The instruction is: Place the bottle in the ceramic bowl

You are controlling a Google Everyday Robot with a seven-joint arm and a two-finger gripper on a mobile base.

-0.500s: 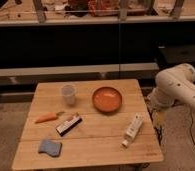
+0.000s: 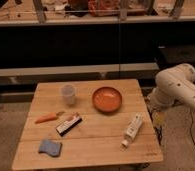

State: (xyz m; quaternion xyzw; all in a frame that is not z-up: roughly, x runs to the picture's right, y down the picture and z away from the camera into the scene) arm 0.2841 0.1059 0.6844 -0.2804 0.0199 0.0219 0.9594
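Observation:
The bottle point(image 2: 132, 129) is slim and white and lies on its side on the wooden table point(image 2: 91, 150), near the right edge, cap toward the front. The ceramic bowl point(image 2: 107, 99) is orange-red, round and shallow, and stands behind and to the left of the bottle, apart from it. My white arm point(image 2: 177, 86) reaches in from the right. My gripper point(image 2: 157, 119) hangs at the arm's lower end, just off the table's right edge, to the right of the bottle and not touching it.
A translucent white cup point(image 2: 68, 94) stands left of the bowl. An orange carrot point(image 2: 47, 117), a black-and-white flat box point(image 2: 68, 125) and a blue sponge point(image 2: 50, 147) lie on the table's left half. Dark shelving runs behind the table.

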